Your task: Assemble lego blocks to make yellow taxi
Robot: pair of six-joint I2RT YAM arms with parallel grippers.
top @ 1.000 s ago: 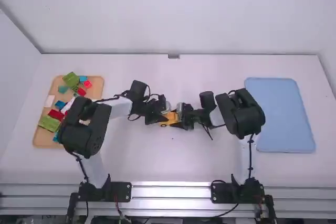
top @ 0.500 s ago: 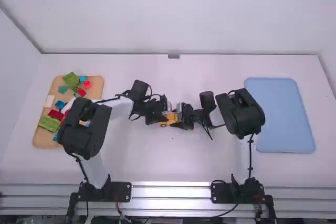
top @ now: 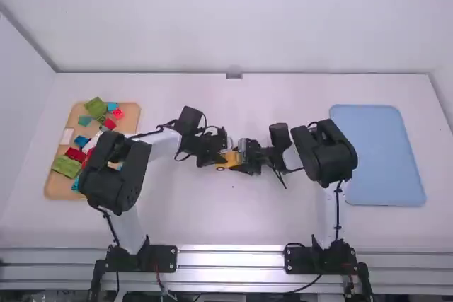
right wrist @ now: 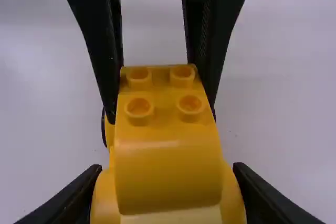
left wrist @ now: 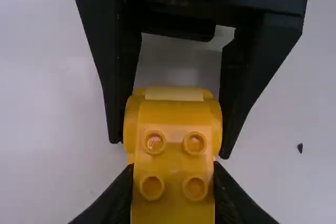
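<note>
Left gripper (top: 214,153) and right gripper (top: 249,156) face each other at the middle of the table, with the yellow lego car body (top: 228,160) between them. In the left wrist view my left gripper (left wrist: 173,190) is shut on the studded end of the yellow lego car body (left wrist: 174,153). The right gripper's fingers stand on both sides of its rounded part. In the right wrist view my right gripper (right wrist: 167,182) is shut on the rounded end of the yellow lego car body (right wrist: 167,177); the left gripper's fingers flank its studs.
At the left, a wooden tray (top: 51,187) holds several green, red, blue and white blocks, partly behind the left arm. A blue tray (top: 379,153) lies at the right. A small dark speck (left wrist: 300,148) is on the table.
My left gripper has stayed in place. The right arm has stayed still.
</note>
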